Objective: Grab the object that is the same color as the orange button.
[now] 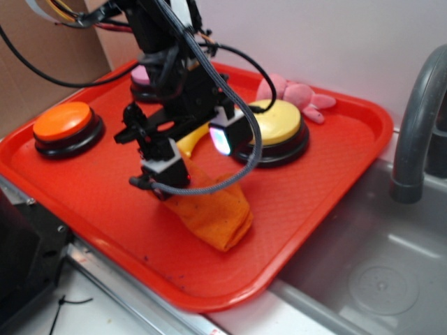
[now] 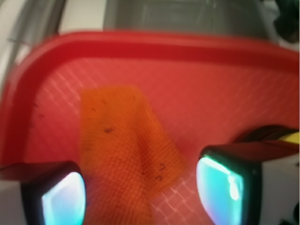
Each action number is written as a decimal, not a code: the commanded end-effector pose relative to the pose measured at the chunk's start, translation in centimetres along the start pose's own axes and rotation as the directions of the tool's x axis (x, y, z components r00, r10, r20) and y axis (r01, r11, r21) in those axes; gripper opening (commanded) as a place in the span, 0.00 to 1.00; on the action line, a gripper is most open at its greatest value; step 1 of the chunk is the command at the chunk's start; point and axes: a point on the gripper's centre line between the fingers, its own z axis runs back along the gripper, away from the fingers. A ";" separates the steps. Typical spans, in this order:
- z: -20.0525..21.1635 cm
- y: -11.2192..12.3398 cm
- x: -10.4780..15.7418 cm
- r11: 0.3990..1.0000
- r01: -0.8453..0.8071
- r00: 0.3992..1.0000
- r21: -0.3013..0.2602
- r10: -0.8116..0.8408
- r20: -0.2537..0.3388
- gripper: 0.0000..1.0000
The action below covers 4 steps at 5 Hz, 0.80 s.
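Orange cloth (image 1: 213,209), matching the orange button (image 1: 64,121), lies on the red tray (image 1: 328,181) at about 5 o'clock from the end effector (image 1: 192,150). It is judged soft, light, limp and not fragile. The end effector is seen spread, one pad (image 2: 63,199) beside the cloth's near end, where a pinch on the raised fold is advised.

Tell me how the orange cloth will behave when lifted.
The cloth is knitted and creased, so it will probably sag and drape. It looks thin, likely light. The gripper straddles one end; the far end may trail on the tray.
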 end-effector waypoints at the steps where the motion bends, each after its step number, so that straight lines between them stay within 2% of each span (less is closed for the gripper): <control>1: -2.4 -1.8 -0.6 0.997 0.062 0.998 -0.038 -0.063 -0.025 1.00; 2: -2.0 -2.1 -0.4 0.995 0.095 0.995 -0.037 -0.096 -0.033 0.73; 3: -1.5 -2.2 -0.6 0.995 0.096 0.995 -0.023 -0.096 -0.031 0.00; 4: -1.2 -2.3 -0.6 0.997 0.080 0.996 -0.017 -0.081 -0.044 0.00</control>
